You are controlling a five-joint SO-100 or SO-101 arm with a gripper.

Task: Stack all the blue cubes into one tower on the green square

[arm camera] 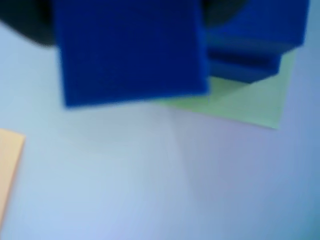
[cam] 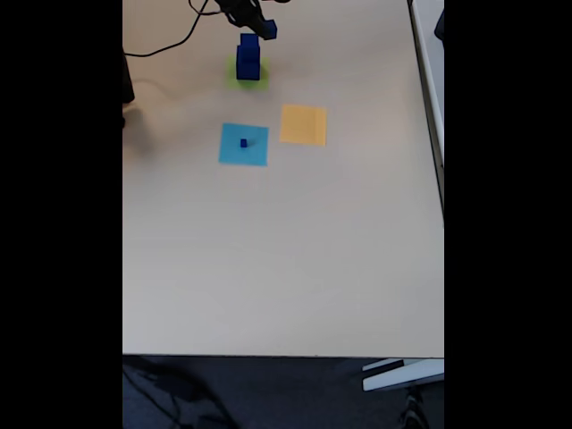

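On the green square stands a short tower of dark-blue cubes, a smaller one on a larger one. My gripper hovers just above and to the right of it in the fixed view, shut on another blue cube. In the wrist view that held cube is blurred and close, with the tower and the green square behind it to the right. A tiny blue cube rests on the light-blue square.
An orange-yellow square lies right of the light-blue one and shows at the left edge of the wrist view. A black cable runs at the top left. The pale table stretches towards the front edge.
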